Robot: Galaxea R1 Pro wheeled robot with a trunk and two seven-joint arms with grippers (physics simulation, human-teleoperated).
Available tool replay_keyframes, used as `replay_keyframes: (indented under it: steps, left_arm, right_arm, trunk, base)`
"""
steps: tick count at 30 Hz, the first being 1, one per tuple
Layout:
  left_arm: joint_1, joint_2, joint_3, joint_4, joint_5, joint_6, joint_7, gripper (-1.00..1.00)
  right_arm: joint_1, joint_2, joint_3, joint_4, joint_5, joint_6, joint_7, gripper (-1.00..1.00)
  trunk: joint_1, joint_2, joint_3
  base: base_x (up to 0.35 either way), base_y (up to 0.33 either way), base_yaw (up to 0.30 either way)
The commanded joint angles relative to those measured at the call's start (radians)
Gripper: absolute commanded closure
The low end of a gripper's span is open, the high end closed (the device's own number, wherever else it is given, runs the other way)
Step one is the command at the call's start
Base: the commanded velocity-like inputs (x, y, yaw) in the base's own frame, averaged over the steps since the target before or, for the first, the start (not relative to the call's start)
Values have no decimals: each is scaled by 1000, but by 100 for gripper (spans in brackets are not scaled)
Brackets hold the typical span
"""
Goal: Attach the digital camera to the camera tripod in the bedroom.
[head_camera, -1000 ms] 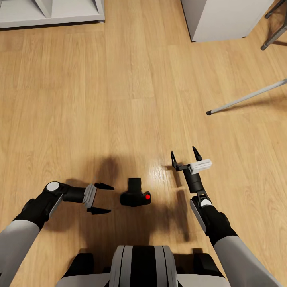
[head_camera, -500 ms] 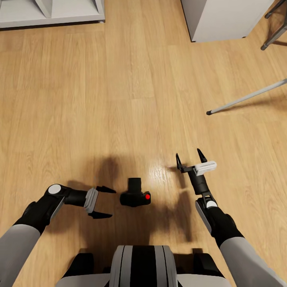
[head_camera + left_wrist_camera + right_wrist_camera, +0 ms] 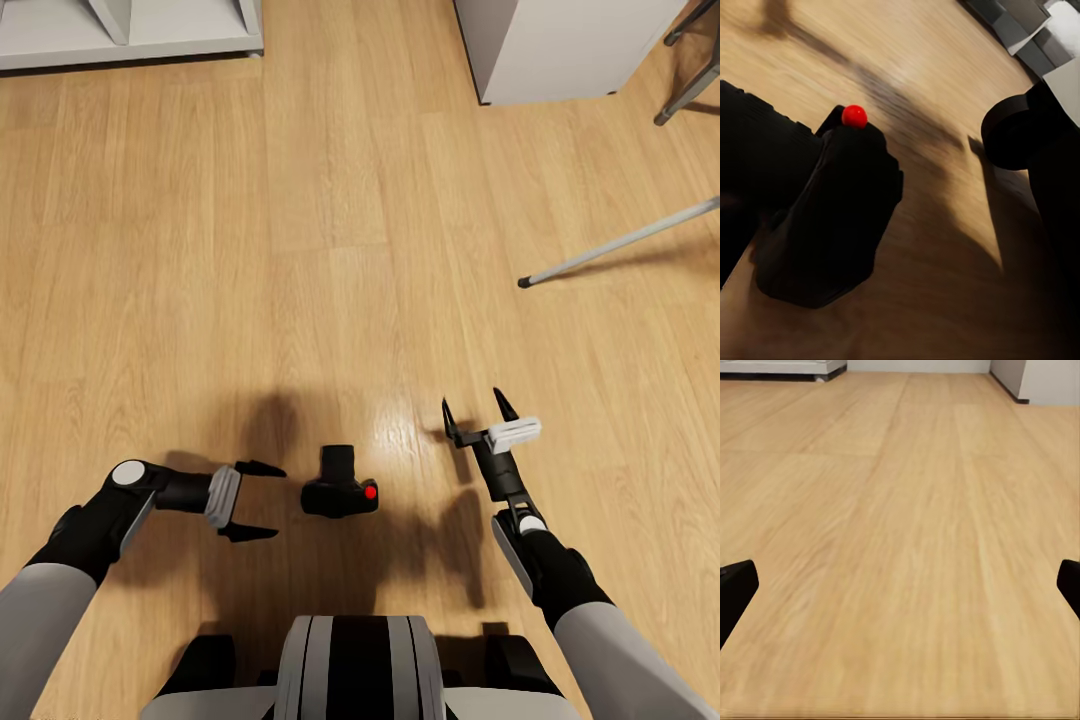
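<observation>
Hovering spread beside the digital camera (image 3: 340, 487), the left end effector (image 3: 258, 500) has barely moved.

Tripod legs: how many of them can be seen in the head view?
1. One silver tripod leg slants down to a black foot on the floor at the right. The legs at the upper right corner belong to other furniture. More legs may lie outside the frame.

Glossy wood floor (image 3: 300, 250), matt black plastic digital camera (image 3: 340, 490)
</observation>
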Motion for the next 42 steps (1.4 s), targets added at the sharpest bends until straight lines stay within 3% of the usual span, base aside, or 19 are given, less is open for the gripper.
replay_keyframes:
  steps: [1, 10, 25, 35, 36, 42]
  left_arm:
    - [0, 1, 2, 0, 0, -8, 0, -100]
    - [0, 1, 23, -1, 0, -6, -2, -100]
    - [0, 1, 26, -4, 0, -5, -2, -100]
    - [0, 1, 26, -8, 2, -1, -8, -100]
    - [0, 1, 26, -10, 3, 0, -8, -100]
    - [0, 2, 38, -38, 5, 5, -7, -100]
  right_arm:
    - [0, -1, 1, 1, -2, -3, 2, -100]
    - [0, 2, -2, -1, -6, -4, -46, -100]
    - [1, 4, 3, -14, -4, -25, -130, -100]
    - [2, 5, -6, -18, -17, -45, -186, -100]
    - [2, 5, -8, -18, -20, -45, -232, -100]
    - [2, 5, -12, -20, -35, -59, -250, -100]
  trunk:
    - [0, 0, 0]
    - [0, 0, 0]
    - [0, 0, 0]
    - [0, 0, 0]
    - [0, 0, 0]
    - [0, 0, 0]
  base:
    - [-81, 0, 0]
    - [-246, 0, 0]
    - [-297, 0, 0]
    - [-68, 0, 0]
    - [-11, 0, 0]
    - [-5, 0, 0]
